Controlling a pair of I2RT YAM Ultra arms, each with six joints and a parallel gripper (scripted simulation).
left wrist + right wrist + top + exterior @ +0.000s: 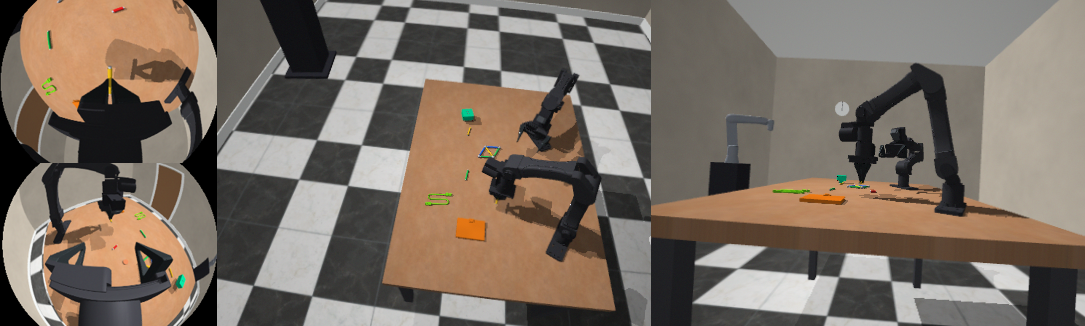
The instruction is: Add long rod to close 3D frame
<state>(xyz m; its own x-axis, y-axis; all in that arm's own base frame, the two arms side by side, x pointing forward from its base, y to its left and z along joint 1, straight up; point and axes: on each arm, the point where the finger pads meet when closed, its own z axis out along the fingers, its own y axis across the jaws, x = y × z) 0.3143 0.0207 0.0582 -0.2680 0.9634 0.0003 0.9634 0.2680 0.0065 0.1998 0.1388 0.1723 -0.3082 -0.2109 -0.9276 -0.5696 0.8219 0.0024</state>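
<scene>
Top view: the flat four-sided frame of blue and green rods with a yellow diagonal, centre of the picture, lying on the brown table; being flat, it presumably needs folding up before a rod can span its open corners. The slim yellow rod, likely the long one wanted, shows its tip below the left gripper, right of centre; that arm arches over from lower right. Exterior view: left arm bent high, wrist pointing straight down at centre, fingers together; right gripper behind, raised over the table. Left wrist view: fingers clamped on the yellow rod, lower centre, its pale end projecting beyond the tips, presumably left free to meet a steel ball. Short red rod, upper centre, lying apart, apparently spare. Right wrist view: fingers wide apart, nothing between them, perhaps reserved for steadying or lifting the frame, partly hidden behind the right-hand finger; held yellow rod, upper centre.
</scene>
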